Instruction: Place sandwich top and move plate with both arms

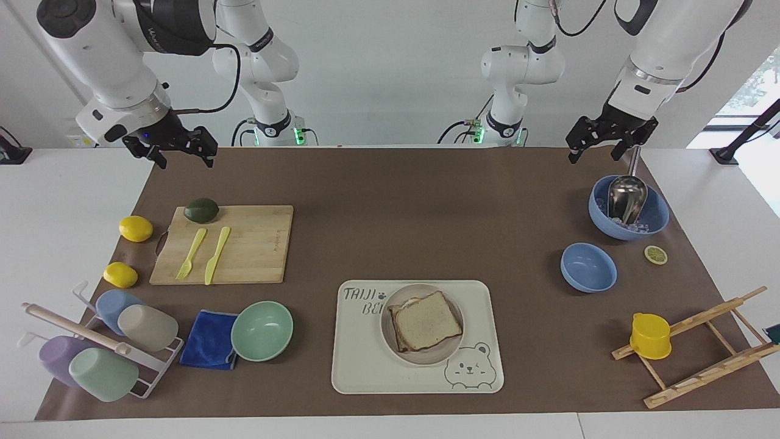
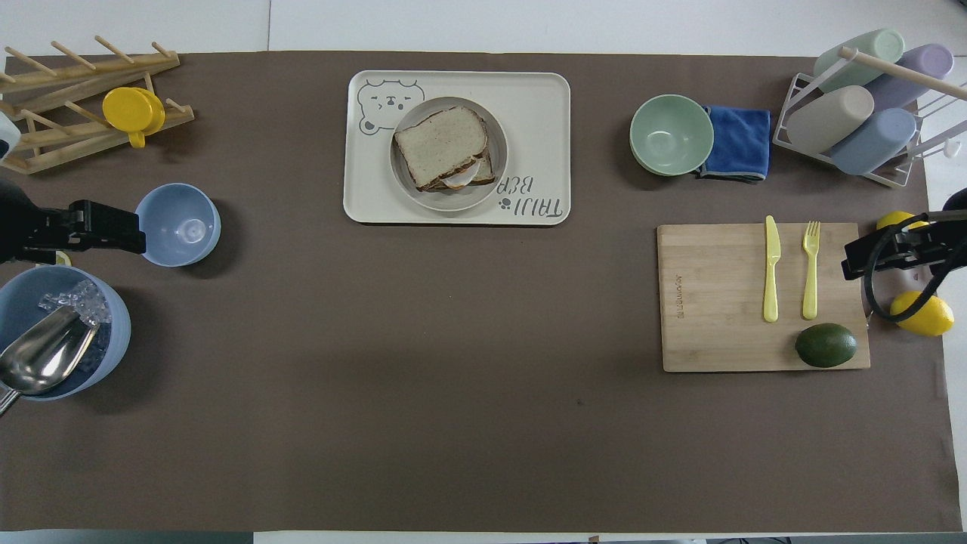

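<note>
At the upper left of the facing view the right gripper [image 1: 180, 150] hangs in the air over the mat's corner, fingers apart, holding nothing. Below it is a wooden cutting board [image 1: 256, 256] with a fork, a knife and a dark avocado on it. At the lower left, a mint-green bowl [image 1: 262, 330] sits empty beside a blue cloth.

In the lower middle is the big tray [image 1: 365, 366] with a bear on it. The plate [image 1: 448, 350] sits on that tray, and the sandwich top [image 1: 426, 320] lies on the stack in the plate — a bit crooked, with egg peeking out under it.

That crooked slice is my worry. If the arms lift the plate unevenly, or one pulls sooner than the other, I think the bread could slide off. The plate's low rim may also slip from thin fingers.

At the right, a small blue bowl [image 1: 588, 267] is empty. Higher up, a bigger blue bowl [image 1: 655, 222] holds ice and a metal scoop. Over it, at the upper right, hangs the left gripper [image 1: 603, 149], fingers apart and empty.
</note>
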### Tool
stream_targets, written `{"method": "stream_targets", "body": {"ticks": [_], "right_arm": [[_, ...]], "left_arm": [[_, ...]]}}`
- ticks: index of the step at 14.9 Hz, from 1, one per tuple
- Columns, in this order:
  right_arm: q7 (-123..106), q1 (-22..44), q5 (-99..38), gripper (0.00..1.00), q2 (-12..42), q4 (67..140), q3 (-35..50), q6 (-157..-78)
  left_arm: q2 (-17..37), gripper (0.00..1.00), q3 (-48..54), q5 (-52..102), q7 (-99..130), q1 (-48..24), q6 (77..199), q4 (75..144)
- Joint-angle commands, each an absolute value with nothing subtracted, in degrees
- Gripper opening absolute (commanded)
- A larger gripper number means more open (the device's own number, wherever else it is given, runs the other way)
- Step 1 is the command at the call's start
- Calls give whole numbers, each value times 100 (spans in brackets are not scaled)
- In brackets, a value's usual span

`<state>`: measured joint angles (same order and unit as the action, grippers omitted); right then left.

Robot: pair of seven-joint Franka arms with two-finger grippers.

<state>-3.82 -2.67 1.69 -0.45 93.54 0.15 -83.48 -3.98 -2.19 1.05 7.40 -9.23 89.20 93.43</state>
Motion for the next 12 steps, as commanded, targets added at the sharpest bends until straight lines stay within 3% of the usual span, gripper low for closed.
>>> {"method": "stream_targets", "body": {"ticks": [1, 12], "right_arm": [[-510, -264, 167, 100, -185, 9492, -9, -8341], [-510, -264, 167, 100, -185, 9492, -9, -8341]], "left_arm": [[-439, 100, -211, 149, 615, -888, 8983, 9404], [-475, 100, -176, 149, 615, -888, 8824, 9413]]}}
